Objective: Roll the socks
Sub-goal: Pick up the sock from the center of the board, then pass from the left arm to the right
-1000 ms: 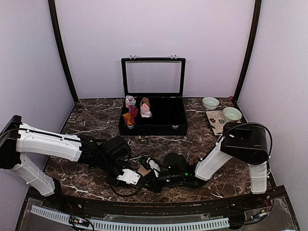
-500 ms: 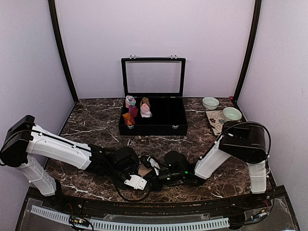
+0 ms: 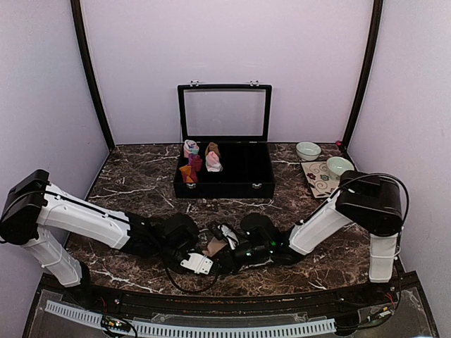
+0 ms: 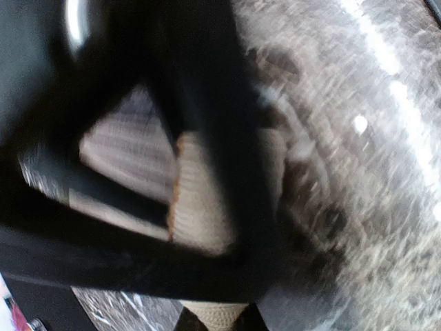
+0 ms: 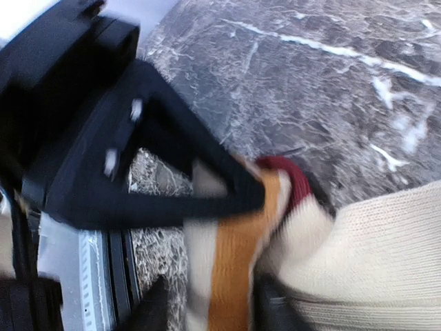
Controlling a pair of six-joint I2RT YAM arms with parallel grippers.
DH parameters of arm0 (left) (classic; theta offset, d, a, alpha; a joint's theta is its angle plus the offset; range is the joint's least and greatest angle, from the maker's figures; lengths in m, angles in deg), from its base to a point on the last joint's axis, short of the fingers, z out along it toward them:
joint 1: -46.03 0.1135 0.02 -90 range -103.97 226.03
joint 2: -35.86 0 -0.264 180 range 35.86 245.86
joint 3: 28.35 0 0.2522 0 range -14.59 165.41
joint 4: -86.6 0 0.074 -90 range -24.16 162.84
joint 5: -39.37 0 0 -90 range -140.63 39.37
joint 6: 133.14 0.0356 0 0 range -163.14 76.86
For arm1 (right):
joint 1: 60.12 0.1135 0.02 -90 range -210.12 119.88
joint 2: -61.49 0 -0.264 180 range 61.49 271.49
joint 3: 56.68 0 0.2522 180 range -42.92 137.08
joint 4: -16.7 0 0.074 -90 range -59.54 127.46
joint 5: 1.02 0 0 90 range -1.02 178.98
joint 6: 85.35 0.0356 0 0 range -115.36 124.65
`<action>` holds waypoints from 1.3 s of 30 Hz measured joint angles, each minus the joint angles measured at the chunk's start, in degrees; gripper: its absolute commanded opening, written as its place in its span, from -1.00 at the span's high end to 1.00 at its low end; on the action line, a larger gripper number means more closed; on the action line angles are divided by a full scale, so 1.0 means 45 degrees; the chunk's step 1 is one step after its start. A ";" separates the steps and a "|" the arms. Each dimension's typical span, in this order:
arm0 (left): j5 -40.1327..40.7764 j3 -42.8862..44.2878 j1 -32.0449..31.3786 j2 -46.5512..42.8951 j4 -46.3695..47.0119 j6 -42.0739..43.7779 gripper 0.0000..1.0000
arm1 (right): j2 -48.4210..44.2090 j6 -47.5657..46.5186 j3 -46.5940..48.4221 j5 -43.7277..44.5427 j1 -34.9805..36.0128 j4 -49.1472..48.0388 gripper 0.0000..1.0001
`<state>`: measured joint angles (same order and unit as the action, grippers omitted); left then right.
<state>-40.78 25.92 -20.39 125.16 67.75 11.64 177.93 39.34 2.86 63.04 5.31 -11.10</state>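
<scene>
The striped sock (image 3: 212,248) lies near the table's front edge, bunched between both grippers. In the right wrist view its cream, orange-brown and red bands (image 5: 238,248) and its tan knit part (image 5: 372,255) fill the space between my right gripper's (image 5: 212,310) fingertips, which are shut on it. My left gripper (image 3: 203,258) meets it from the left; in the left wrist view, cream ribbed fabric (image 4: 217,314) sits pinched between my left gripper's tips. That view is blurred and mostly blocked by the other gripper's black finger (image 4: 207,138). A pink and mint sock bundle (image 3: 190,148) sits in the box.
An open black box (image 3: 243,184) with a raised lid stands at the back centre and holds several small rolled bundles at its left end. Two pale bowls (image 3: 308,150) (image 3: 340,166) and a patterned mat (image 3: 318,179) sit at the back right.
My left arm has reached further right toward the centre and the two grippers have closed in together on the sock. The right arm's elbow has swung right.
</scene>
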 measured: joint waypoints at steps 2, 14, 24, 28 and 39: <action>-0.0437 0.0423 0.0588 -0.0170 -0.0971 -0.0257 1.00 | -0.0704 -0.0087 -0.0019 0.0423 -0.0044 0.0894 -0.99; -0.4459 0.5697 0.6450 -0.3167 -0.7640 -0.1088 1.00 | -0.5178 -0.2919 0.1705 0.7077 -0.0189 0.8587 -0.99; -0.8213 0.9452 0.8558 -0.2045 -1.2478 -0.1277 1.00 | -0.6081 -0.4998 0.5892 0.6033 -0.0447 0.7339 -0.99; -0.9117 0.9918 0.8641 -0.1316 -1.4192 -0.1166 1.00 | -0.4595 -0.5348 0.7247 0.4580 -0.0403 0.7354 -0.99; -1.1147 1.0520 0.8655 -0.1423 -1.5611 -0.1137 1.00 | -0.3468 -0.6601 0.8340 0.2273 0.0219 0.8296 -0.69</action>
<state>-90.94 73.26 18.56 118.76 -2.49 6.53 162.33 9.64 40.39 73.27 6.29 26.23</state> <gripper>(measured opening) 0.070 0.885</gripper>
